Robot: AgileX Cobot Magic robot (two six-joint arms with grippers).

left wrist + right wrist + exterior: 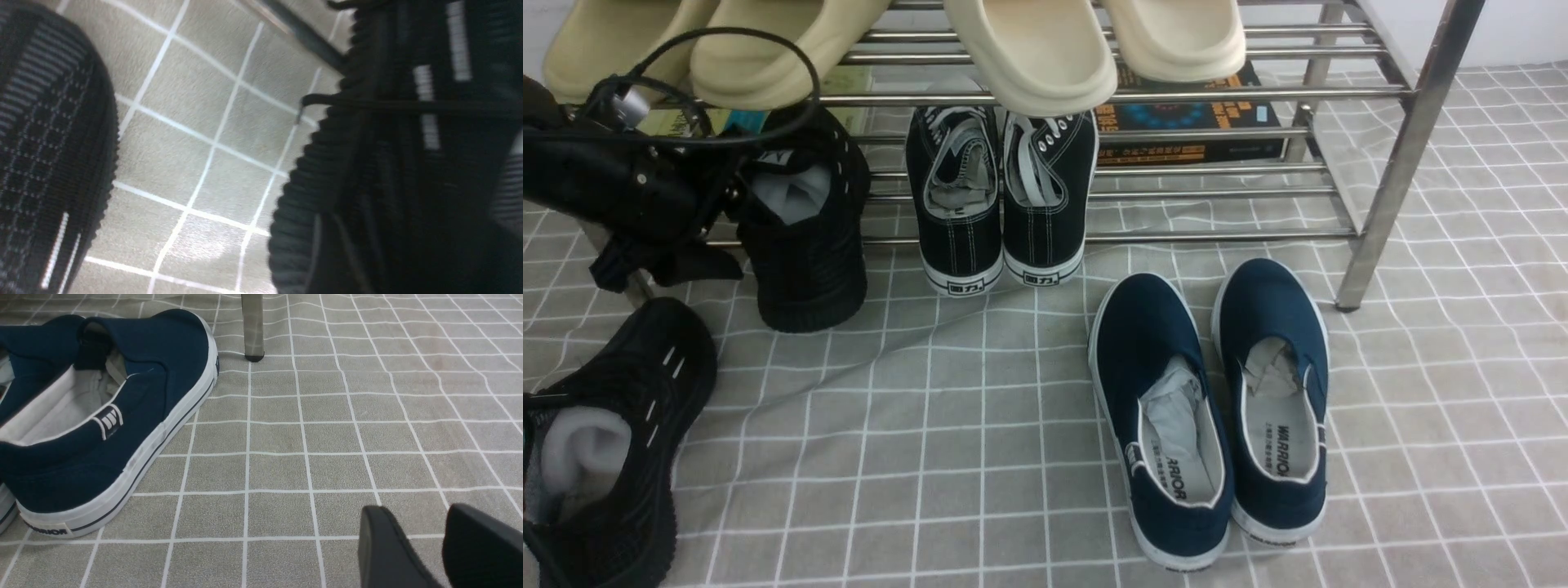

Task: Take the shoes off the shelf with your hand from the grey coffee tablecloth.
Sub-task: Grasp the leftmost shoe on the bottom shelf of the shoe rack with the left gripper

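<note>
One black knit sneaker (pixel 805 237) hangs tilted at the front edge of the metal shelf's (pixel 1217 193) lower tier, heel down, white paper inside. My left gripper (pixel 723 214), black with trailing cables, is at the sneaker's collar and is closing on it. In the left wrist view this sneaker (pixel 388 163) fills the side by the jaws, which are lost in the dark. The other black knit sneaker (pixel 605 441) lies on the grey grid tablecloth (pixel 980 425) at the front left and also shows in the left wrist view (pixel 45 155). My right gripper (pixel 412 514) is open and empty, low over the cloth.
Black canvas sneakers with white soles (pixel 1001 204) stand on the lower tier. Navy slip-ons (pixel 1201 408) lie on the cloth in front; one (pixel 106 416) is close to my right gripper. Beige slippers (pixel 1029 49) sit on the upper tier. A book (pixel 1184 122) lies behind. The shelf leg (pixel 1388 171) stands at the right.
</note>
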